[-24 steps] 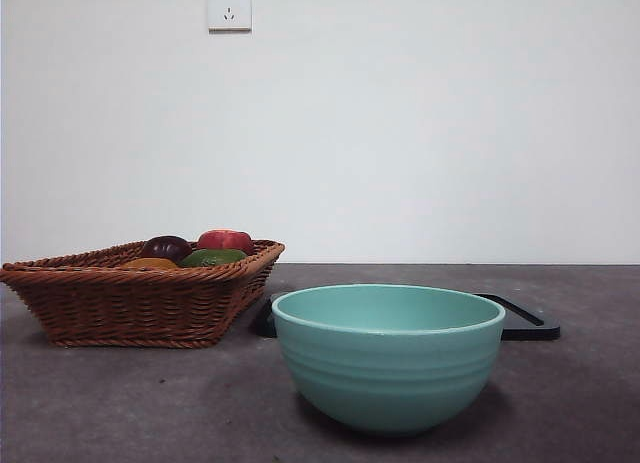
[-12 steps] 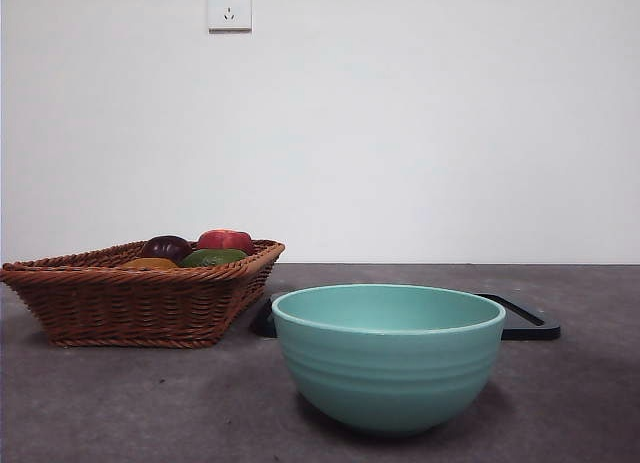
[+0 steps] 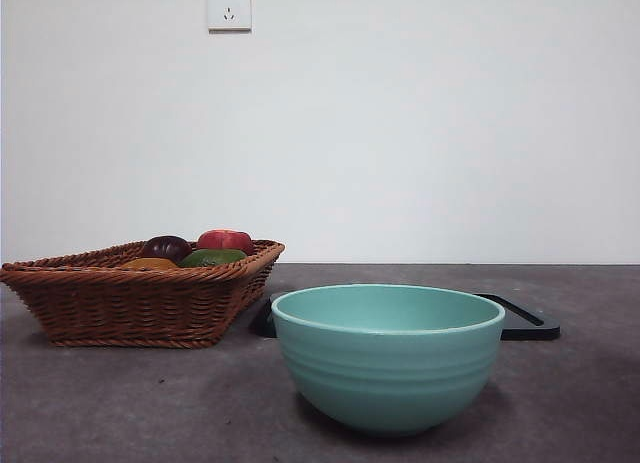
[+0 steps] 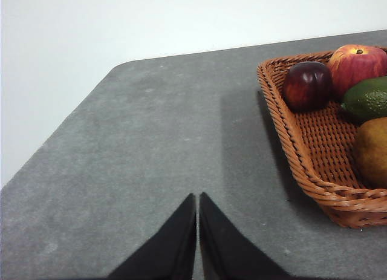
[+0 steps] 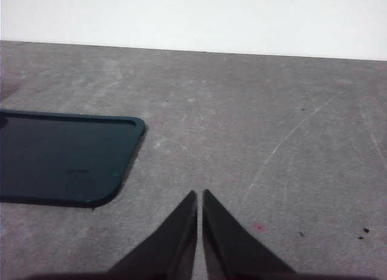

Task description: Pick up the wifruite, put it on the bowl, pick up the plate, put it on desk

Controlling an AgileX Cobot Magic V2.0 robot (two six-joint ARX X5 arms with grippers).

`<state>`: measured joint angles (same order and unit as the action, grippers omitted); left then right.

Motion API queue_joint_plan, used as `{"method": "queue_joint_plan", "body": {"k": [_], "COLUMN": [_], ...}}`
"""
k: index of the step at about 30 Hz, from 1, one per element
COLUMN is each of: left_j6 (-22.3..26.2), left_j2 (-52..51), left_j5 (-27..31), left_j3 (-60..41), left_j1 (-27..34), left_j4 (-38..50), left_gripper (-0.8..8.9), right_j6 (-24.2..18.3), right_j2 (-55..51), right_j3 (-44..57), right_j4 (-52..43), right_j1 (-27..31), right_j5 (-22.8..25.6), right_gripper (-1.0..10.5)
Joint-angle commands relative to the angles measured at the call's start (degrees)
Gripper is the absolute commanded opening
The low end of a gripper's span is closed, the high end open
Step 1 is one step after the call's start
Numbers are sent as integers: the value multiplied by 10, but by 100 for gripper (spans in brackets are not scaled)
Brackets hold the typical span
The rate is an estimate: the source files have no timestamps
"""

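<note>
The orange-brown wifruite (image 4: 372,152) lies in the wicker basket (image 4: 302,147), at its near corner; in the front view only its top (image 3: 150,264) shows over the basket rim (image 3: 130,275). The mint-teal bowl (image 3: 388,355) stands empty at the front centre of the dark grey desk (image 3: 120,403). A flat black plate (image 5: 60,156) lies on the desk behind the bowl (image 3: 525,321). My left gripper (image 4: 198,198) is shut and empty above bare desk beside the basket. My right gripper (image 5: 199,195) is shut and empty beside the plate.
The basket also holds a dark purple fruit (image 4: 307,85), a red apple-like fruit (image 4: 358,65) and a green fruit (image 4: 367,100). A white wall with a socket (image 3: 229,7) stands behind the desk. The desk's rounded far corner (image 4: 121,68) shows in the left wrist view.
</note>
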<state>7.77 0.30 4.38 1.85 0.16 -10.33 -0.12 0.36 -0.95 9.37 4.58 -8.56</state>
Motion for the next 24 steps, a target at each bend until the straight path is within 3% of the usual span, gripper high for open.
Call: {"method": "queue_joint_plan", "body": {"k": [1, 24], "left_j6": [-6, -6], "left_j2": [-1, -1], "left_j5": [2, 2], "left_j3": [-12, -12], "left_j1": [2, 2], "left_j4": [-4, -4], "left_gripper": [7, 7], "right_j6": [8, 10], "right_j2": [-2, -2], "right_j3": [3, 3], "right_j4": [4, -8], "right_j1": [1, 1], "right_j5": [7, 7], "right_gripper": [6, 6]}}
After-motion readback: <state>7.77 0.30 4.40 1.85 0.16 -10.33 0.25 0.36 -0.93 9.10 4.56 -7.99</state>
